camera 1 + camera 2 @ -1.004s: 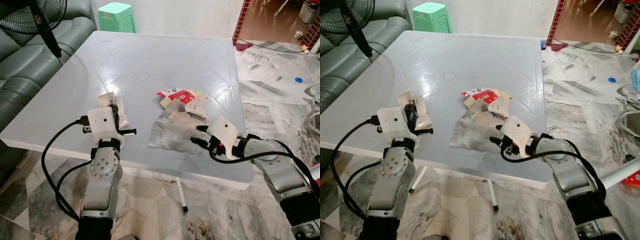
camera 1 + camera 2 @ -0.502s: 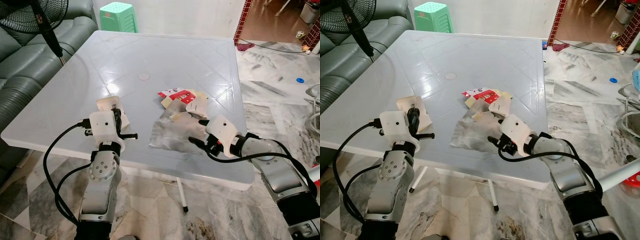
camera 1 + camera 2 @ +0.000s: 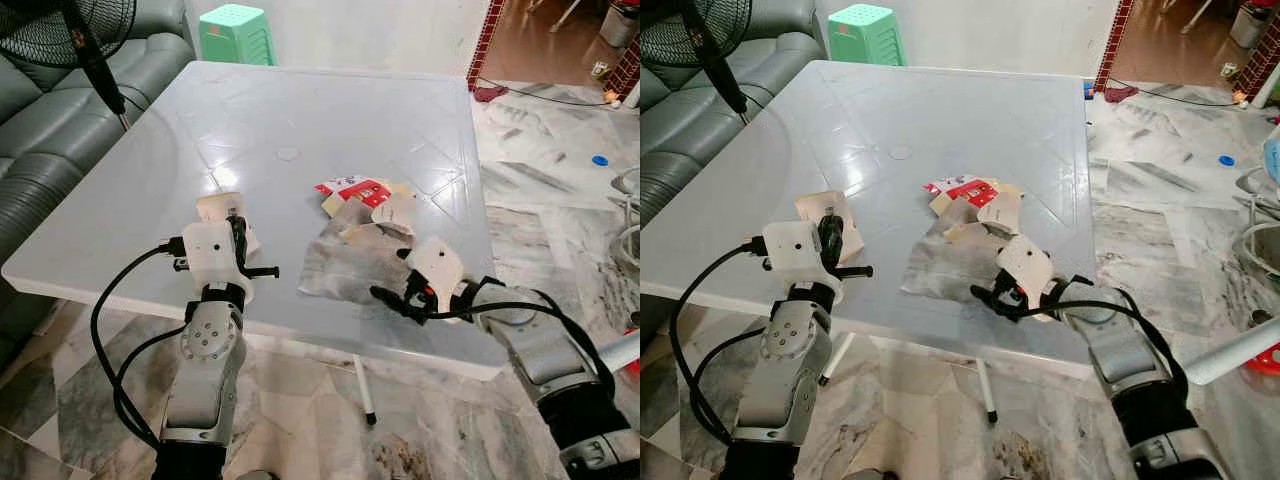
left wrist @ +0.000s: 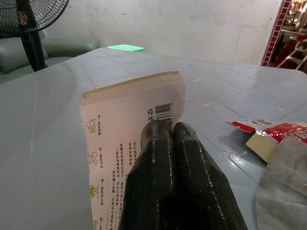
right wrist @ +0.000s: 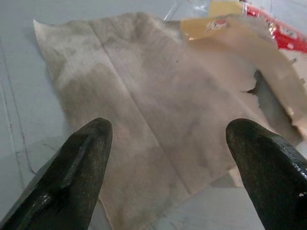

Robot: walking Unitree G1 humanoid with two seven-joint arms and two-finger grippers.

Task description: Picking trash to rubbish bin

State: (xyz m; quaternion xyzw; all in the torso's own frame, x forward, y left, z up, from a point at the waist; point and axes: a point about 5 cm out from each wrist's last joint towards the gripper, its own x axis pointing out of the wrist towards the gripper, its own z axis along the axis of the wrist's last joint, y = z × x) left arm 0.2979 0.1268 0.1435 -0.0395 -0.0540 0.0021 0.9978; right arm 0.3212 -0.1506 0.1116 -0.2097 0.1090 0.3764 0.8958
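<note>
Two grippers busy: left gripper (image 3: 238,236) clamped on carton (image 4: 132,120), right gripper (image 5: 168,158) spread over napkin (image 5: 144,110) mid-frame, next close

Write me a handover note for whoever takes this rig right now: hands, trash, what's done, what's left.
Left hand: shut on the printed paper packet, held just above the near-left part of the white table.
Right hand: open, low over the near edge of the crumpled brown tissue, one finger on each side, not yet gripping.
Beyond the tissue lie a red-and-white wrapper and torn paper scraps.
Done: packet picked up.
Left: close on the tissue, collect the wrapper and scraps, carry everything to a rubbish bin.
</note>
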